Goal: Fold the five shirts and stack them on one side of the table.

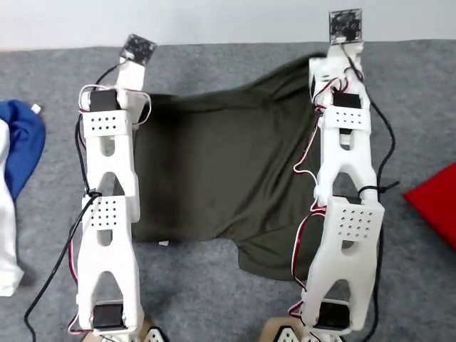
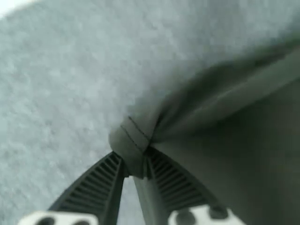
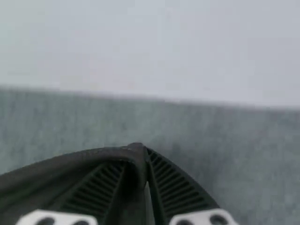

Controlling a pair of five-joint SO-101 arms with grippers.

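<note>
A dark olive shirt [image 1: 214,171] lies spread on the grey table between my two arms. My left gripper [image 2: 135,165] is shut on a hemmed corner of the olive shirt [image 2: 136,136], at the shirt's far left corner in the high view. My right gripper [image 3: 140,161] is shut on a fold of the olive shirt [image 3: 61,168], lifted at the far right corner near the table's back edge. In the high view the left gripper [image 1: 135,60] and the right gripper [image 1: 342,43] both sit at the far side of the table.
A blue shirt [image 1: 21,142] and a white shirt [image 1: 7,235] lie at the left edge of the table. A red shirt [image 1: 436,199] lies at the right edge. Pale wall runs behind the grey table [image 1: 214,299].
</note>
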